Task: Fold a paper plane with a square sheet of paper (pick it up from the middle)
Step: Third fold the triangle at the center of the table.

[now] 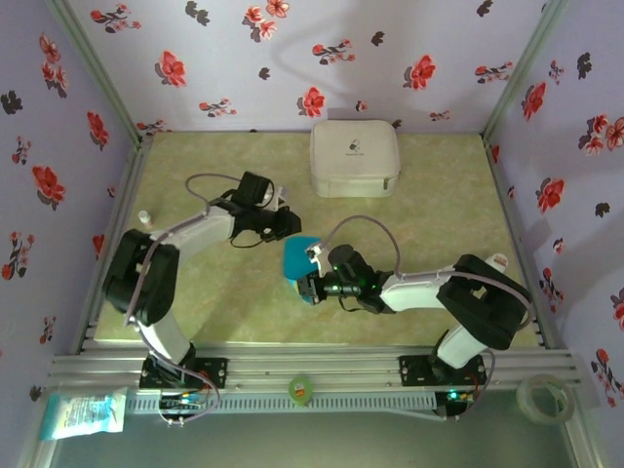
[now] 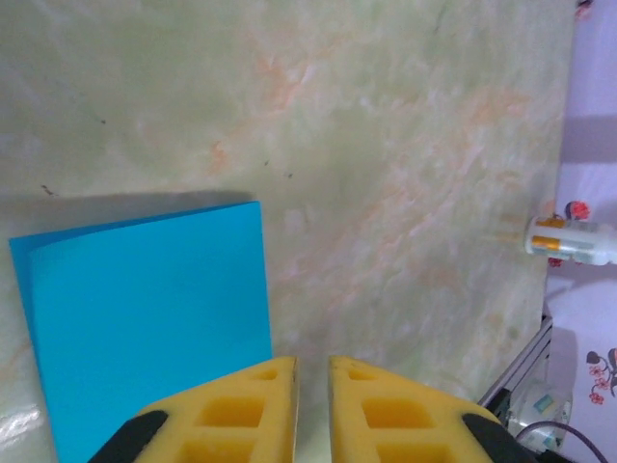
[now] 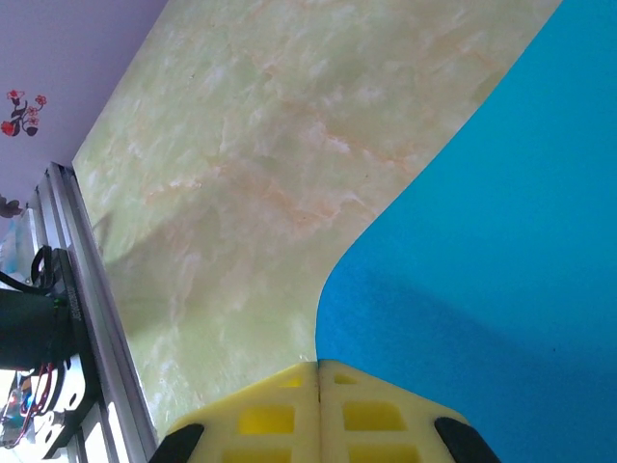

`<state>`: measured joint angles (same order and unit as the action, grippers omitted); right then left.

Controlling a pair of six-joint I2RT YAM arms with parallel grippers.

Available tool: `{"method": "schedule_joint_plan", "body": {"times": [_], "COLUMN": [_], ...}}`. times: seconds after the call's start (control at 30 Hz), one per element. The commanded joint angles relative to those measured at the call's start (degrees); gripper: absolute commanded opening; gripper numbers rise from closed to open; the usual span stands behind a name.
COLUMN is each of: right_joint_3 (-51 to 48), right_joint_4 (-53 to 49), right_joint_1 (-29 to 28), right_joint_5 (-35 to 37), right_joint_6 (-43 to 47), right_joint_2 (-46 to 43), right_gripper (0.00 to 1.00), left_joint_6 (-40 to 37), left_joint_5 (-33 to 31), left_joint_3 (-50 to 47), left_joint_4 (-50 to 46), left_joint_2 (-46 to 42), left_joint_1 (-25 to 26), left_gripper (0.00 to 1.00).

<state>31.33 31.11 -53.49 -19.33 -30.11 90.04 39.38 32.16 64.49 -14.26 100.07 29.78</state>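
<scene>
The square sheet of paper [image 1: 297, 255], bright turquoise-blue, lies mid-table between my two grippers. In the left wrist view the paper [image 2: 145, 309] rests doubled over, with a second layer showing along its left edge. My left gripper [image 2: 312, 362] [image 1: 290, 227] hovers just off the paper's back edge, its jaws a narrow slit apart with bare table between them. My right gripper [image 3: 318, 365] [image 1: 312, 283] is shut, and the curved edge of the paper [image 3: 501, 212] runs straight into the seam of its fingertips, bowed up off the table. No paper plane shape is formed.
A white rounded-square zip case [image 1: 354, 156] stands at the back of the table [image 1: 439, 214]. A small bottle [image 2: 569, 239] [image 1: 144, 216] sits by the left wall. An aluminium rail [image 3: 87, 318] borders the near edge. A tape roll [image 1: 542, 398] lies beyond the front rail.
</scene>
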Motion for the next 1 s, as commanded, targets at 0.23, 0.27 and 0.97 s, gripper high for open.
{"method": "schedule_joint_plan", "body": {"times": [0.23,0.27,0.97], "right_joint_3": [-0.6,-0.6,4.4], "right_joint_4": [2.3,2.1,-15.5], "right_joint_1": [0.5,0.4,1.1], "right_joint_5": [1.2,1.6,17.4], "right_joint_6": [-0.9,-0.8,7.7], "right_joint_2": [1.5,1.5,-0.1], "right_gripper": [0.0,0.0,0.0], "left_joint_6": [-4.2,-4.1,-4.8], "left_joint_5": [-2.1,-2.3,-3.9], "left_joint_3": [3.8,3.0,0.8], "left_joint_4": [-4.0,-3.0,-3.5], "left_joint_2": [11.5,11.6,14.4], "left_joint_1": [1.2,1.2,1.2], "left_gripper": [0.13,0.13,0.14]}}
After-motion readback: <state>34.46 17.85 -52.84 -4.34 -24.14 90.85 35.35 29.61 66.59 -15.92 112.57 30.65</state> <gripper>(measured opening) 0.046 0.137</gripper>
